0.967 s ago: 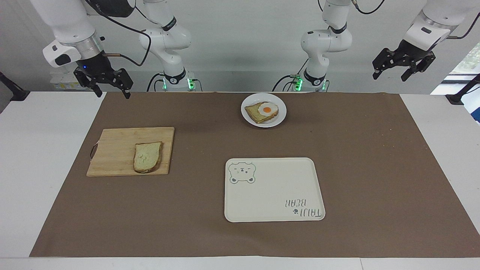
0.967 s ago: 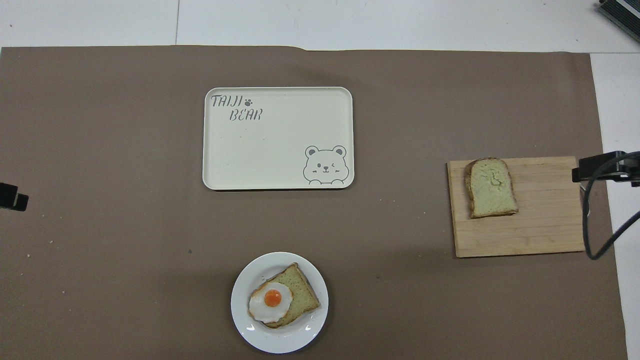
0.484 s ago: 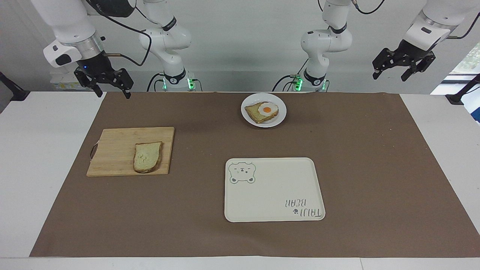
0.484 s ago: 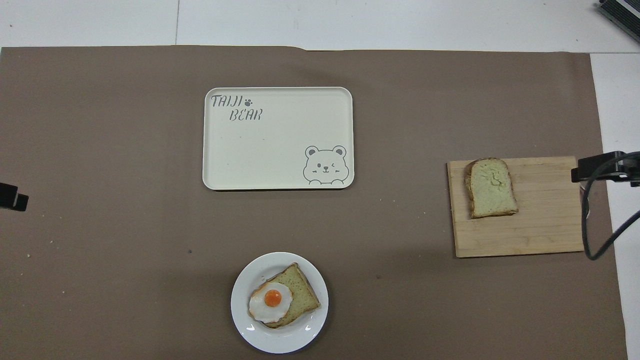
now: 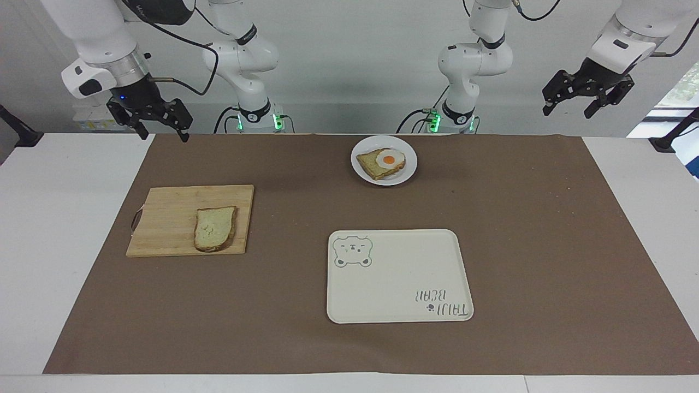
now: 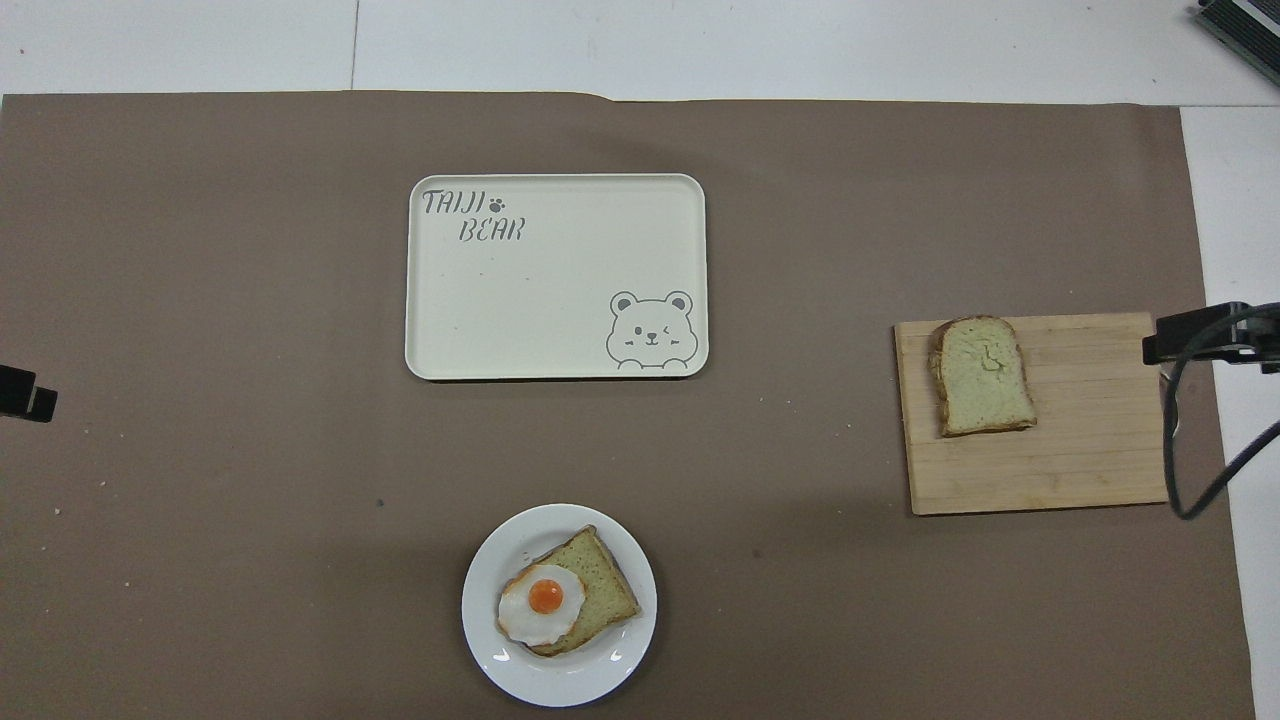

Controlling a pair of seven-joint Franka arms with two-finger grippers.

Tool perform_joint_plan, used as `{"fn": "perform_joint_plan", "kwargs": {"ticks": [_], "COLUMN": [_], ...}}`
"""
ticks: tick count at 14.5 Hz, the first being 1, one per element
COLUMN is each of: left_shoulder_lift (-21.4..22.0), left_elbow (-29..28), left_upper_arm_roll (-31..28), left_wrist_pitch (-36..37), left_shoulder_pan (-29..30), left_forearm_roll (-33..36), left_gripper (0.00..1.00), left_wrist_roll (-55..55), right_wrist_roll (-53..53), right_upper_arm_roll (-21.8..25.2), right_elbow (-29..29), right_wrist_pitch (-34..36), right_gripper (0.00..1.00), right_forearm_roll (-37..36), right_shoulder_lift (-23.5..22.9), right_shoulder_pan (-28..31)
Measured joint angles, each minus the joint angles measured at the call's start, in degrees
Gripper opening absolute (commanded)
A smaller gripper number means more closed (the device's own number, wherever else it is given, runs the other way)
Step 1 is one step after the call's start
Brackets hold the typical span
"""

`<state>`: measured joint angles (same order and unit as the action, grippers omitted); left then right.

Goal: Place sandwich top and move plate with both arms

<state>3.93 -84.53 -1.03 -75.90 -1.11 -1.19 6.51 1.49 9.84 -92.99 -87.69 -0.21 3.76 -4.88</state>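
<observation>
The sandwich top (image 5: 214,228), a plain pale slice, lies on a wooden cutting board (image 5: 164,218) toward the right arm's end of the table; it also shows in the overhead view (image 6: 983,376). The white plate (image 5: 405,176) (image 6: 500,660) sits near the robots and holds a toast slice with a fried egg (image 5: 389,159). My right gripper (image 5: 164,134) hangs open and empty in the air over the mat's edge, apart from the board. My left gripper (image 5: 568,109) hangs open and empty, high over the left arm's end of the table.
A cream rectangular tray with a bear drawing (image 5: 398,273) (image 6: 550,300) lies farther from the robots than the plate. A brown mat (image 5: 519,218) covers most of the white table. A black cable (image 6: 1175,450) hangs by the board's outer edge.
My right gripper has drifted slightly up and toward its own end of the table. My left gripper has barely risen. The bread, plate and tray have not moved.
</observation>
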Motion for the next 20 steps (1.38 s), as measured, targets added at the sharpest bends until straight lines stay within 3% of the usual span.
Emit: {"fn": "perform_joint_plan", "kwargs": {"ticks": [6,12,20], "left_shoulder_lift": [0.0,0.0,0.0], "left_elbow": [0.0,0.0,0.0], "left_upper_arm_roll": [0.0,0.0,0.0], "left_wrist_pitch": [0.0,0.0,0.0], "left_shoulder_pan": [0.0,0.0,0.0], "left_forearm_roll": [0.0,0.0,0.0], "left_gripper": [1.00,1.00,1.00], "left_wrist_roll": [0.0,0.0,0.0], "right_wrist_roll": [0.0,0.0,-3.3], "right_upper_arm_roll": [0.0,-0.5,-0.6], "right_elbow": [0.1,-0.7,-5.2], "right_wrist_pitch": [-1.5,-8.8,-19.6], "right_gripper": [1.00,1.00,1.00], "right_forearm_roll": [0.0,0.0,0.2], "right_shoulder_lift": [0.1,-0.6,-7.2], "right_shoulder_pan": [0.0,-0.8,-1.3]}}
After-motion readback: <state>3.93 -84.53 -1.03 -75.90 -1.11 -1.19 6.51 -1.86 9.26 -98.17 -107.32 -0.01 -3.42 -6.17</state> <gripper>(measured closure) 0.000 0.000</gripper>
